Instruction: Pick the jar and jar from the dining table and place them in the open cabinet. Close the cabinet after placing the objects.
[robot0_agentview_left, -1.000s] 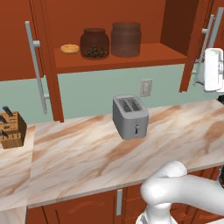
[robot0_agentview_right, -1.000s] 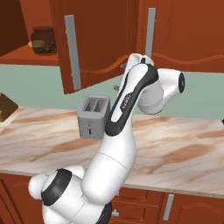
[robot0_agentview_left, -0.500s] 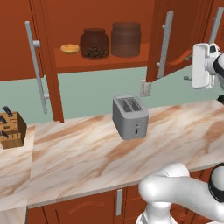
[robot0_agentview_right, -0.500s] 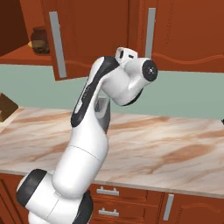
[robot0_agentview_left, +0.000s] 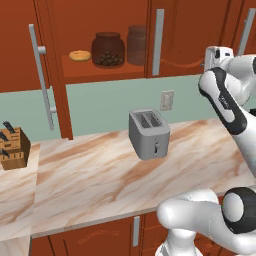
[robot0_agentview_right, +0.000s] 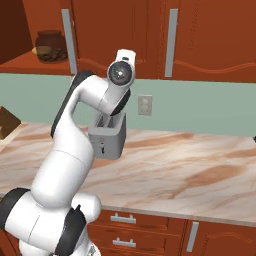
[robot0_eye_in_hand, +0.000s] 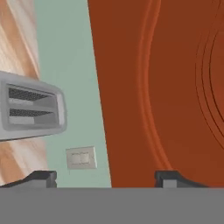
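Both jars stand on the shelf of the cabinet (robot0_agentview_left: 100, 72). The rounded jar (robot0_agentview_left: 107, 49) (robot0_agentview_right: 50, 45) holds brown pieces. To its right, the smoky-grey jar (robot0_agentview_left: 136, 45) is partly covered by the edge of the right door (robot0_agentview_left: 185, 35). That door is shut across the right half of the opening, its silver bar handle (robot0_agentview_left: 159, 37) in front of the shelf. My hand (robot0_agentview_left: 218, 56) is raised close to the door's outer face. In the hand view my gripper (robot0_eye_in_hand: 105, 178) is open with nothing between its tips, facing the door panel (robot0_eye_in_hand: 166, 87).
The left cabinet door (robot0_agentview_left: 20, 45) stands open. A small tan item (robot0_agentview_left: 80, 55) lies on the shelf left of the jars. A silver toaster (robot0_agentview_left: 148, 134) and a knife block (robot0_agentview_left: 12, 147) stand on the marble counter (robot0_agentview_left: 90, 185). A wall outlet (robot0_agentview_left: 167, 100) is behind the toaster.
The right cabinet door has swung leftward across the shelf, now partly covering the smoky jar. My hand has followed it to the left, and the jaws have narrowed slightly.
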